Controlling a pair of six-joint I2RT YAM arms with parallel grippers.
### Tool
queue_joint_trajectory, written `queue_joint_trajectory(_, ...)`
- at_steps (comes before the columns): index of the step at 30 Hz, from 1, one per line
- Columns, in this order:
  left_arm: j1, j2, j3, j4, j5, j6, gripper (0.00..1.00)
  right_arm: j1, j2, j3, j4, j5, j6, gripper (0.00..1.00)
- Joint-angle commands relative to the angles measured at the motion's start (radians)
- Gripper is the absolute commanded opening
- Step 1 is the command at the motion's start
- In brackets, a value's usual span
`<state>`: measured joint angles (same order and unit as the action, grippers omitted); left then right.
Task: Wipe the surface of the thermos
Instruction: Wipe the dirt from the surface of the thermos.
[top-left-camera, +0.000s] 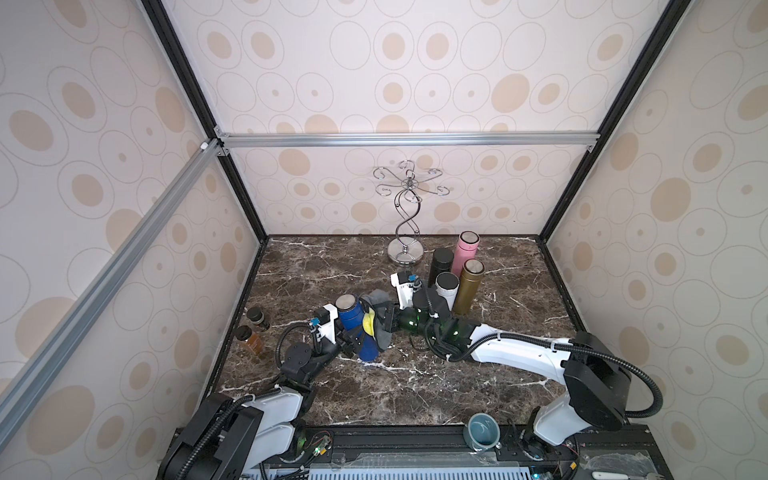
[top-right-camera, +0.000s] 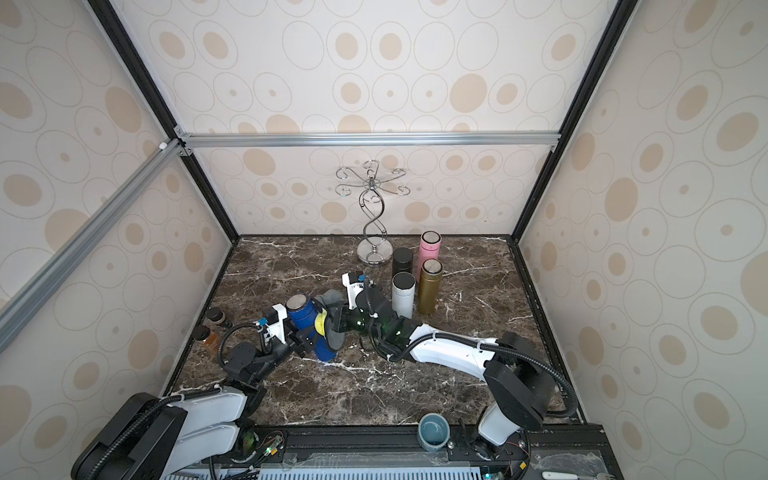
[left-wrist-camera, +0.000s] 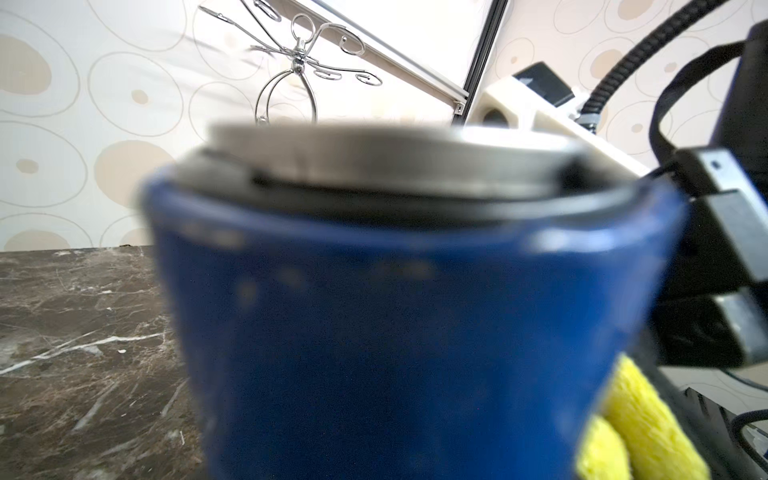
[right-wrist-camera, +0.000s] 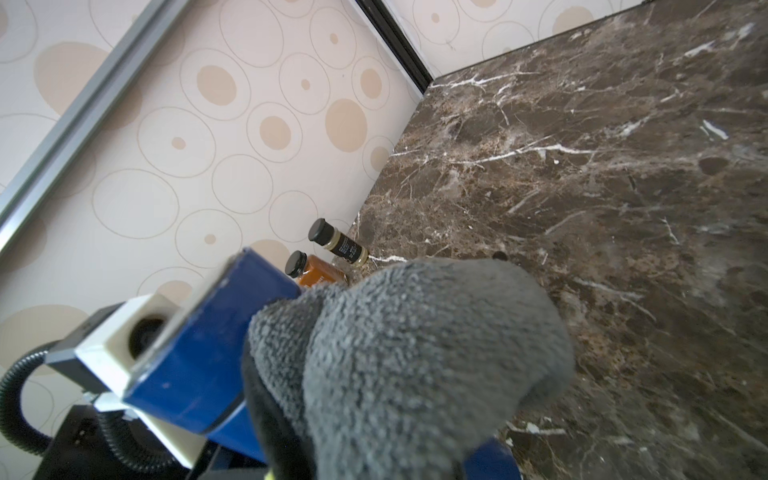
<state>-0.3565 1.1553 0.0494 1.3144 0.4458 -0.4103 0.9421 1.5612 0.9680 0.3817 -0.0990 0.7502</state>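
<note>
Blue thermos (top-left-camera: 351, 321), tilted near the middle of the worktop (top-left-camera: 457, 374), clasped round its lower body by the left hand (top-left-camera: 348, 338), right hand (top-left-camera: 384, 318) just beside it on its right, clamped on a grey and yellow cloth (top-left-camera: 377, 300) pressed against its side

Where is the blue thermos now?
In both top views the blue thermos sits left of centre, in the left gripper, the right gripper pressing a grey cloth against it.
</note>
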Motion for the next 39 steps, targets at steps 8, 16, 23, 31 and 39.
queue_joint_trajectory(8,-0.009,0.007,0.053,0.088,-0.010,0.010,0.00,0.092,-0.180,0.009,-0.133,0.057,-0.137,0.00)
queue_joint_trajectory(16,-0.012,0.000,0.063,0.066,-0.009,0.011,0.00,0.174,-0.087,0.111,-0.141,0.011,-0.206,0.00)
queue_joint_trajectory(23,-0.016,-0.049,0.065,0.036,0.010,0.019,0.00,0.179,0.005,0.180,-0.204,0.206,-0.241,0.00)
queue_joint_trajectory(31,-0.018,-0.087,0.063,0.003,-0.006,0.030,0.00,0.156,-0.049,0.182,-0.258,0.441,-0.288,0.00)
queue_joint_trajectory(39,-0.017,-0.070,0.126,-0.054,-0.132,-0.007,0.00,0.166,-0.192,-0.005,-0.246,0.342,-0.271,0.00)
